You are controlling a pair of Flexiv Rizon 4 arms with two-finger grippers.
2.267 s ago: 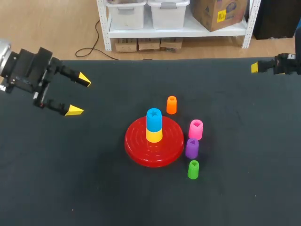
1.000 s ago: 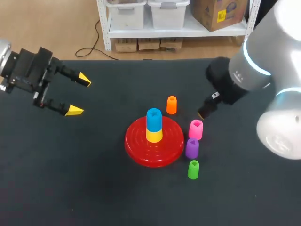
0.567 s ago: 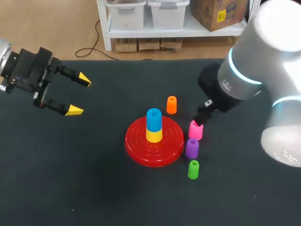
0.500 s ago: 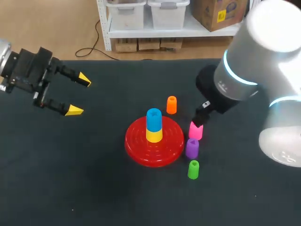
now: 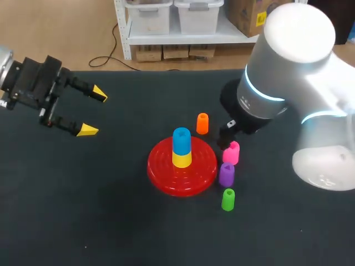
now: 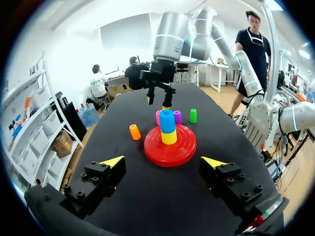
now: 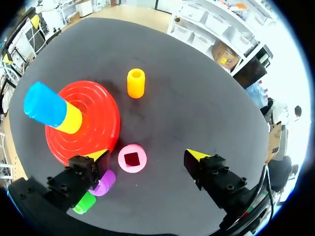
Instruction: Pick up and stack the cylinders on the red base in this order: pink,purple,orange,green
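Leave the left fingers [image 5: 87, 130] parked, spread wide and empty, well apart from every piece. Mind the red base [image 5: 161, 169], just outside the right fingers [image 7: 196, 155], with a blue cylinder [image 5: 181, 138] on a yellow cylinder [image 5: 181, 159] already standing at its middle; avoid brushing that stack on the way down. Ignore the orange cylinder [image 5: 202, 123], ahead of the right fingers and clear of the pinch. Go for the pink cylinder [image 7: 132, 159], upright on the surface between the right fingers but nearer the finger on the base side: shift slightly toward the base to centre it before lowering. Watch the purple cylinder [image 7: 106, 181], tucked right beside that same finger and close to the pink one, with the green cylinder [image 7: 84, 202] just past it; come straight down to avoid knocking either. Keep the right fingers wide and empty until level with the pink wall, then close gently, probably across the round outside, and lift straight up before crossing to the base
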